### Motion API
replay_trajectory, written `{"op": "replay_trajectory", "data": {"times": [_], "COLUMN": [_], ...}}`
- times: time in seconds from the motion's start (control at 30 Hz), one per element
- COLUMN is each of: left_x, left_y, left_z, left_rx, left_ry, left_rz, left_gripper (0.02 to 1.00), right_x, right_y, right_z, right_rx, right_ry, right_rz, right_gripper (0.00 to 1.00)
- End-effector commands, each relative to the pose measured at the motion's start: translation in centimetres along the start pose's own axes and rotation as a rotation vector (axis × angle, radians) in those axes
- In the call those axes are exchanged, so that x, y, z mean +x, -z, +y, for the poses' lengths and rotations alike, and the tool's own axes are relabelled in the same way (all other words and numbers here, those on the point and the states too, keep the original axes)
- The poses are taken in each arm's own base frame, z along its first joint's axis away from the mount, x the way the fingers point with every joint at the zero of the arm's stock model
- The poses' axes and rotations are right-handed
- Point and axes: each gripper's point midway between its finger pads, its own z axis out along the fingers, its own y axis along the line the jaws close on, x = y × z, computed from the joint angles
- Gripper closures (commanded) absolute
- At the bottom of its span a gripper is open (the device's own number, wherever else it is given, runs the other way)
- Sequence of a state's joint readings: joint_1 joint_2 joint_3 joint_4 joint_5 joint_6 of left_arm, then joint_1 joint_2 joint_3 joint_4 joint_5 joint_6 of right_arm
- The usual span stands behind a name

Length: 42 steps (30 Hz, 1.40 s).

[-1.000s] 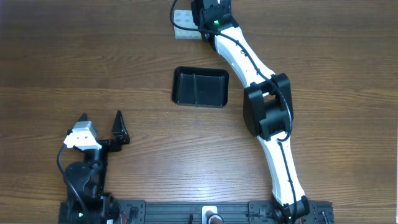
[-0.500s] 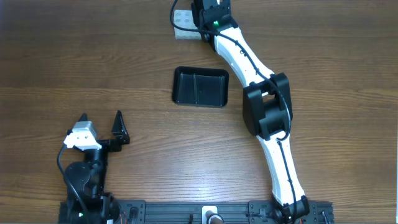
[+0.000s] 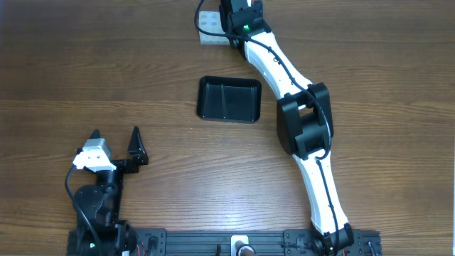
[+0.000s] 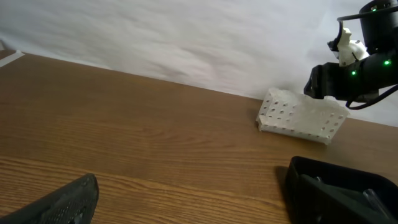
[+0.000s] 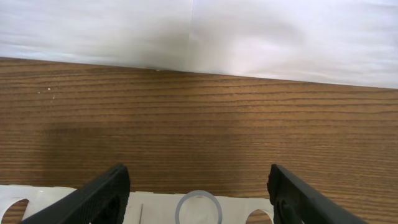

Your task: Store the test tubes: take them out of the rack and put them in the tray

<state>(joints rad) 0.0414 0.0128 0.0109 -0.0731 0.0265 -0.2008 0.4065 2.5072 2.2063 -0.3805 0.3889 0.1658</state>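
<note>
Hovering your right gripper [image 5: 198, 174] with fingers spread wide either side of a tube [image 5: 198, 194] standing in the rack [image 3: 209, 30] sets up the pinch, the tray [image 3: 229, 99] lies near for drop-off, and your left gripper [image 3: 115, 136], also spread, sits well apart.

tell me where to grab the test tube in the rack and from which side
Take the test tube by its upper end, just under the rim, coming straight down from above. It stands upright in a hole of the rack, so only its top is reachable and it should lift out vertically. The right gripper is open above it, one finger each side.
</note>
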Motion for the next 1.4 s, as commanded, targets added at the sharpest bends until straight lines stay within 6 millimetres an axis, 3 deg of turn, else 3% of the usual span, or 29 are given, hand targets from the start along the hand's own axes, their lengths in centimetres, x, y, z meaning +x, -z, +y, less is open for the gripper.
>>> {"op": "replay_trajectory", "data": {"times": [0.03, 0.2, 0.83, 1.17, 1.4], "left_x": [0.17, 0.16, 0.15, 0.17, 0.15], "left_y": [0.0, 0.0, 0.0, 0.0, 0.0], "left_z": [0.12, 0.1, 0.11, 0.11, 0.11], "left_rx": [-0.005, -0.004, -0.004, -0.004, -0.004], "left_ry": [-0.014, -0.014, -0.014, -0.014, -0.014], "left_rz": [0.001, 0.001, 0.001, 0.001, 0.001], "left_gripper": [0.023, 0.023, 0.02, 0.02, 0.02], "right_x": [1.1, 1.12, 1.46, 1.6, 1.42], "right_y": [-0.57, -0.57, -0.52, -0.5, -0.5], "right_z": [0.13, 0.13, 0.2, 0.17, 0.2], "right_rx": [0.016, 0.016, 0.017, 0.018, 0.016], "right_ry": [-0.009, -0.009, -0.002, 0.001, -0.002], "right_rz": [0.016, 0.016, 0.029, 0.035, 0.028], "right_gripper": [0.336, 0.474, 0.794, 0.886, 0.893]}}
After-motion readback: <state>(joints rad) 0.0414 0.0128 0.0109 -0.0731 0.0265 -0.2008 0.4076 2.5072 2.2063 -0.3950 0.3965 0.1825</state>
